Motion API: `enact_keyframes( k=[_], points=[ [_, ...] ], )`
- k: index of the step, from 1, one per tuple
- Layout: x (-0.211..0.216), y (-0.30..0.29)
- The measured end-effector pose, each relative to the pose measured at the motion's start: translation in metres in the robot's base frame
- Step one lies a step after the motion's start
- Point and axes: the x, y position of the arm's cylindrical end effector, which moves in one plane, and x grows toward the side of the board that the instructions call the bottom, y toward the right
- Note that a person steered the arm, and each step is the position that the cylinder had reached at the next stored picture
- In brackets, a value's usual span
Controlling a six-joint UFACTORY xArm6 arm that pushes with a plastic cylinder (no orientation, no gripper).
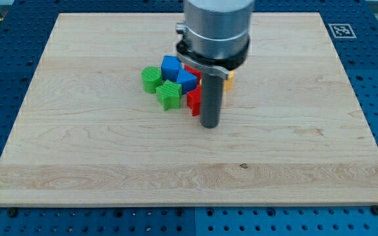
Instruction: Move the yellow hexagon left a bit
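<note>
A: Yellow hexagon (229, 80) is mostly hiding behind the arm in the camera view; only a sliver of yellow is peeking out at the right of the rod, so I am taking its shape from the task.

B: Where is it sitting?

A: On the table (307, 151), at the right edge of the cluster, above the centre of the view. Left of it are lying a red block (193, 99), two blue blocks (170, 65) (187, 81), a green star-like block (168, 95) and a rounder green block (151, 78).

B: How is it likely handling?

A: I am judging it small, light and rigid, sliding easily on smooth wood. There is no gripping it; the contact should be going on its right face, pushing towards the view's left. It may be bumping the red block on the way.

B: And the arm?

A: It is hanging down from the view's top, rod vertical. My tip (210, 125) is resting just below the cluster, beside the red block and below-left of the yellow one, apparently not touching it. The tool is a plain rod, with nothing to part or close.
</note>
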Motion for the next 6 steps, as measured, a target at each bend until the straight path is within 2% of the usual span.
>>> enact_keyframes(
  k=[2,3,6],
  points=[
    [-0.028,0.056],
    [-0.063,0.067],
    [-0.11,0.041]
  ],
)
